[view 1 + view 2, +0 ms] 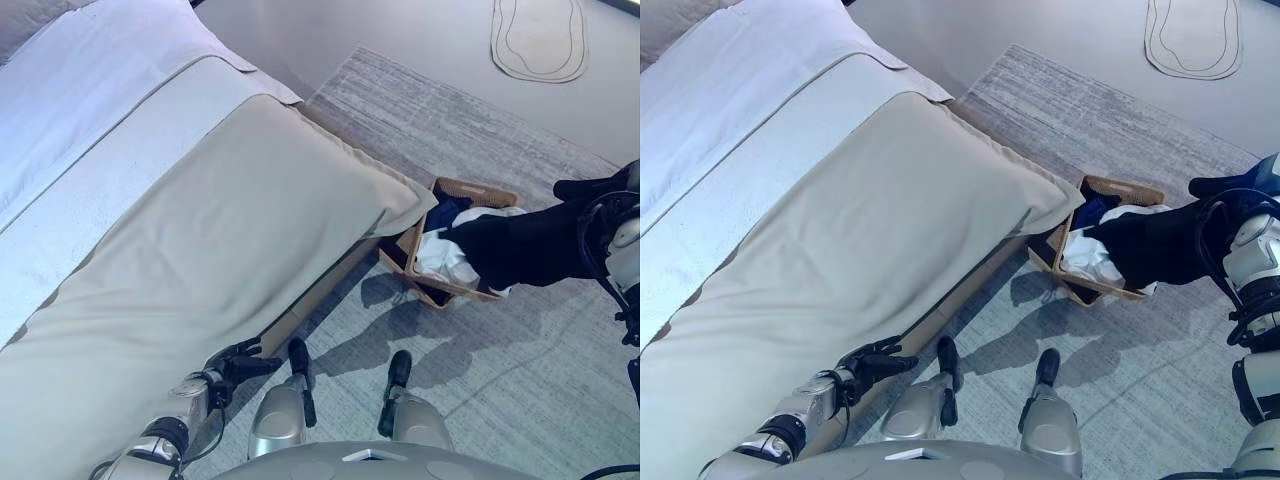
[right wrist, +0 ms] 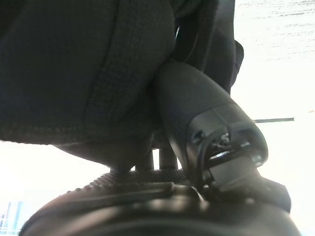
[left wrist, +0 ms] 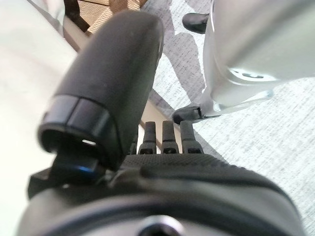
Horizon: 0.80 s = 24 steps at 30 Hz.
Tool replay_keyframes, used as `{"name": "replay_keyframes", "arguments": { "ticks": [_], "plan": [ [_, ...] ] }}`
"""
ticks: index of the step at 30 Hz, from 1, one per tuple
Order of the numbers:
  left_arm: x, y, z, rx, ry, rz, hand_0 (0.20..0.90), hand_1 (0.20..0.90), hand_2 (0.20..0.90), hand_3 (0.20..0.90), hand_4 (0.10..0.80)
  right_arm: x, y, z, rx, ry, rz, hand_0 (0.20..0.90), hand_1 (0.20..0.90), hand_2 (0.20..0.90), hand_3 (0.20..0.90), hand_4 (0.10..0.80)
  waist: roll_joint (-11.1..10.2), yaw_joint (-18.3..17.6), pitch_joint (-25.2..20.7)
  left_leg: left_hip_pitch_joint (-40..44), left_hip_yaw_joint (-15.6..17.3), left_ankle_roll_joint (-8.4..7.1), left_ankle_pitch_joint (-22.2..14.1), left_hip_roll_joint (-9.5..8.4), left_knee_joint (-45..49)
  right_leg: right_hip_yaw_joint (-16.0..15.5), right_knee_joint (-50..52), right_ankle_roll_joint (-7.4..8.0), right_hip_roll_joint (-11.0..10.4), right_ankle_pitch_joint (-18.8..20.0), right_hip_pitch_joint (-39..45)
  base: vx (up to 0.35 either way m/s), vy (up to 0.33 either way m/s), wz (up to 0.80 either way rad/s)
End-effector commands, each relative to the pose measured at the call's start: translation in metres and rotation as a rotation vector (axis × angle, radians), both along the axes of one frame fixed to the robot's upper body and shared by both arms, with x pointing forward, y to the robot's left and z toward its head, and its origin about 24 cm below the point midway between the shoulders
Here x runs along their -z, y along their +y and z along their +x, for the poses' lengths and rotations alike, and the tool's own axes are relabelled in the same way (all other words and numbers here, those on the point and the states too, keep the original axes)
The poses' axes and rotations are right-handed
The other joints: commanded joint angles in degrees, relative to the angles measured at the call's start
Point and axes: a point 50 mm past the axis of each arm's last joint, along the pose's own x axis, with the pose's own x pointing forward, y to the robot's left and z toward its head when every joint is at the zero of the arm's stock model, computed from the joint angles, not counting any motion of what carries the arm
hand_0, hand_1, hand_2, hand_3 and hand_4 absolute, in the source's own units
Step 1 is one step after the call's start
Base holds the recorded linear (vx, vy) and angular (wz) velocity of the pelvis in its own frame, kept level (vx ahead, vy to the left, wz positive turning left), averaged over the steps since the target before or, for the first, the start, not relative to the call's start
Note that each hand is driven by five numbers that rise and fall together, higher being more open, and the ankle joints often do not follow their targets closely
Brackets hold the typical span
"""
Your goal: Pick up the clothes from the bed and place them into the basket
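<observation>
Bed (image 1: 200, 230) bare of clothes; basket (image 1: 470, 187) on rug (image 1: 520, 340) off bed's foot corner, holding white and blue clothes (image 1: 445, 255). Right hand (image 2: 206, 123) grasping black garment (image 1: 520, 245) over basket. Left hand (image 1: 235, 362) relaxed, empty, at bed's near edge.

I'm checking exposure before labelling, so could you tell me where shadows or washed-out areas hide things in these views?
Left eye view: hard shadows fall on the rug beside the basket. Right wrist view: the background is blown out white, and the black garment in the right hand shows little detail. Left wrist view: the left hand is evenly lit.
</observation>
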Motion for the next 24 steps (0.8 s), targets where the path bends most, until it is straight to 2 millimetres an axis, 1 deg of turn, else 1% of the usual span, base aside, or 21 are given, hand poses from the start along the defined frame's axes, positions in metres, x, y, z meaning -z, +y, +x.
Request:
{"name": "replay_keyframes", "arguments": {
  "ticks": [1,3,6,10,13,18,20,21,22,24],
  "plan": [
    [-0.007,0.017,0.0,0.064,-0.027,0.052,0.9,0.9,0.9,0.9,0.8,-0.087,0.004,0.002,-0.024,-0.218,-0.297,0.3,0.3,0.3,0.2,0.1,-2.46,-0.39,-1.43,-0.84,-3.51,-2.61,-7.85,-1.21,4.71,0.17,12.51,-4.47,1.12,-12.46,-3.23,0.0,0.0,0.0],
    [-0.007,0.015,0.001,0.068,-0.035,0.042,0.9,0.9,0.9,0.9,0.8,-0.091,0.007,0.004,-0.038,-0.24,-0.315,0.3,0.3,0.3,0.2,0.1,-1.78,-0.29,-0.67,-1.63,-3.77,-2.73,-7.73,-1.28,5.11,0.24,13.78,-4.65,0.84,-13.04,-4.33,-0.006,-0.01,-0.02],
    [-0.009,0.011,0.005,0.086,-0.062,0.026,0.9,0.9,0.9,0.9,0.8,-0.105,0.013,0.006,-0.058,-0.32,-0.352,0.3,0.3,0.3,0.2,0.1,-0.63,0.01,0.99,-3.22,-4.26,-2.8,-7.56,-1.27,5.66,0.25,16.08,-5.04,0.47,-14.04,-6.65,-0.021,-0.013,-0.02],
    [-0.014,0.004,0.014,0.102,-0.12,0.003,0.9,0.9,0.9,0.9,0.8,-0.136,0.029,0.011,-0.092,-0.488,-0.415,0.3,0.3,0.3,0.2,0.1,0.79,0.21,3.77,-7.14,-4.76,-2.63,-7.02,-1.25,6.68,0.62,19.91,-5.51,0.24,-14.89,-12.25,-0.069,-0.012,-0.01],
    [-0.019,0.0,0.018,0.106,-0.169,-0.022,0.9,0.9,0.9,0.9,0.8,-0.154,0.036,0.012,-0.08,-0.551,-0.439,0.3,0.3,0.3,0.2,0.1,1.82,0.42,5.82,-10.5,-5.0,-2.44,-6.32,-1.38,7.3,1.22,22.54,-5.66,0.24,-15.06,-16.99,-0.078,0.02,-0.02],
    [-0.026,-0.002,0.024,0.098,-0.223,-0.044,0.9,0.9,0.9,0.9,0.8,-0.163,0.04,0.016,-0.037,-0.533,-0.405,0.3,0.3,0.3,0.2,0.1,2.63,0.94,7.77,-14.88,-5.79,-1.89,-5.61,-1.88,8.07,2.16,26.58,-5.78,0.48,-15.72,-22.89,-0.062,0.025,0.07],
    [-0.029,-0.003,0.028,0.064,-0.248,-0.076,0.9,0.9,0.9,0.9,0.8,-0.164,0.043,0.019,-0.034,-0.54,-0.394,0.3,0.3,0.3,0.2,0.1,2.89,1.39,9.05,-17.31,-6.5,-1.44,-5.56,-2.14,9.14,2.22,29.2,-6.04,0.06,-16.32,-25.63,-0.048,0.043,0.07],
    [-0.031,-0.004,0.03,0.045,-0.262,-0.096,0.9,0.9,0.9,0.9,0.8,-0.165,0.046,0.021,-0.028,-0.55,-0.389,0.3,0.3,0.3,0.2,0.1,2.95,1.83,10.23,-19.32,-7.04,-0.98,-5.69,-2.51,10.19,2.32,31.48,-6.11,-0.51,-16.6,-28.15,-0.046,0.038,0.01],
    [-0.031,-0.004,0.031,0.045,-0.263,-0.096,0.9,0.9,0.9,0.9,0.8,-0.165,0.047,0.021,-0.028,-0.553,-0.388,0.3,0.3,0.3,0.2,0.1,2.94,1.87,10.35,-19.67,-7.1,-0.89,-5.74,-2.59,10.38,2.37,31.78,-6.13,-0.58,-16.65,-28.52,-0.038,0.024,-0.05],
    [-0.034,-0.003,0.034,0.028,-0.278,-0.095,0.9,0.9,0.9,0.9,0.8,-0.168,0.05,0.023,-0.018,-0.565,-0.371,0.3,0.3,0.3,0.2,0.1,3.06,2.27,11.88,-22.97,-7.72,-0.63,-5.73,-2.92,12.19,2.66,33.65,-6.22,-0.99,-16.56,-31.3,-0.04,0.004,-0.04]
  ]
}}
